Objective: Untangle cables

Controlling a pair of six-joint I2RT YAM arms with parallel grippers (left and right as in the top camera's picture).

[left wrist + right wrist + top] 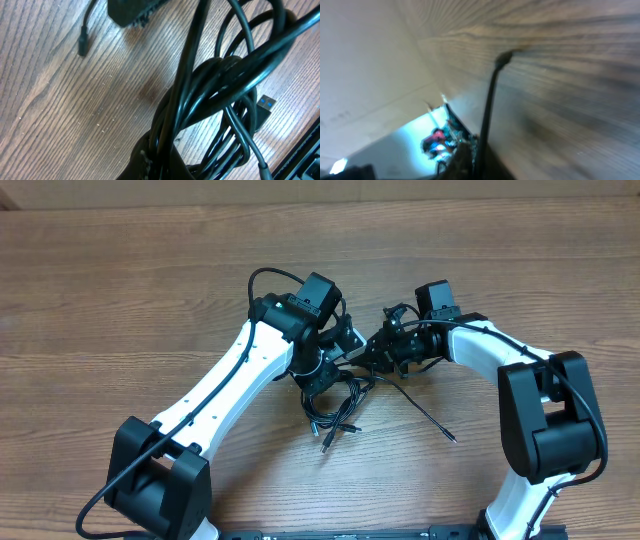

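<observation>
cables (210, 85) bunched, blue usb plug (266, 104), wooden table (60, 100)

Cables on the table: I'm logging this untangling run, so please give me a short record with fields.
surface: wooden table
cables: tangled black bundle near the table's middle
left claw: shut on the cables, at the bundle's upper end
right claw: shut on a single cord
cord end: small plug, close to the wood
blue-tipped plug: silver, beside the bundle
</observation>
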